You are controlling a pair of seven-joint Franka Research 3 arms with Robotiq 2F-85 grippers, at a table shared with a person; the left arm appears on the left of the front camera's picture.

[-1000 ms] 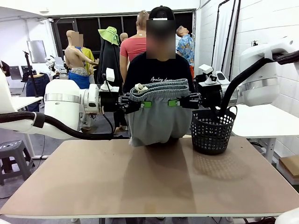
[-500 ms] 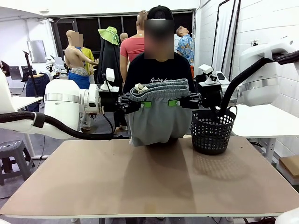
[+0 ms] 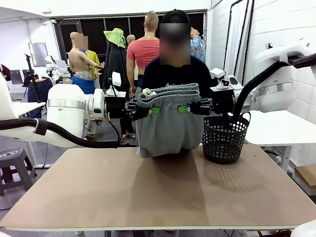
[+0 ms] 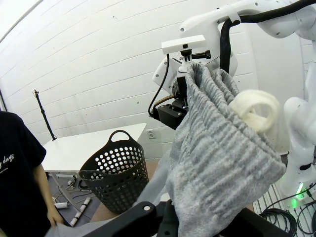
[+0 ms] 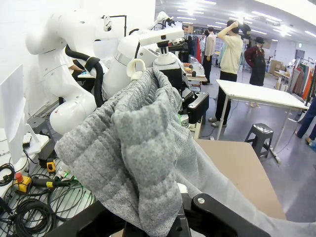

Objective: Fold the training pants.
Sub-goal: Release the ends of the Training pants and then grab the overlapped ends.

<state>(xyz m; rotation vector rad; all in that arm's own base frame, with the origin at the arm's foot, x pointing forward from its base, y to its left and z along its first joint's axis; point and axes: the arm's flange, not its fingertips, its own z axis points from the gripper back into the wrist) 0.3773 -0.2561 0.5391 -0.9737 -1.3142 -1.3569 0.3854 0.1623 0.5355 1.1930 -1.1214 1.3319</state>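
Observation:
The light grey training pants (image 3: 165,123) hang in the air over the far edge of the table, waistband up, their lower end clear of the tabletop. My left gripper (image 3: 152,109) is shut on the left end of the gathered waistband (image 4: 217,148). At the other end my right gripper (image 3: 185,108) is shut on the waistband (image 5: 143,163). A white drawstring loop (image 4: 252,109) sticks out of the waistband. A person in a black shirt (image 3: 173,74) stands right behind the pants, a hand (image 4: 52,217) low by the cloth.
A black mesh basket (image 3: 224,136) stands on the brown table (image 3: 163,197) at the far right, close beside the pants. The near part of the tabletop is bare. White tables and other people are farther back.
The person behind the pants has shifted slightly to the right. Both grippers and the pants hold still.

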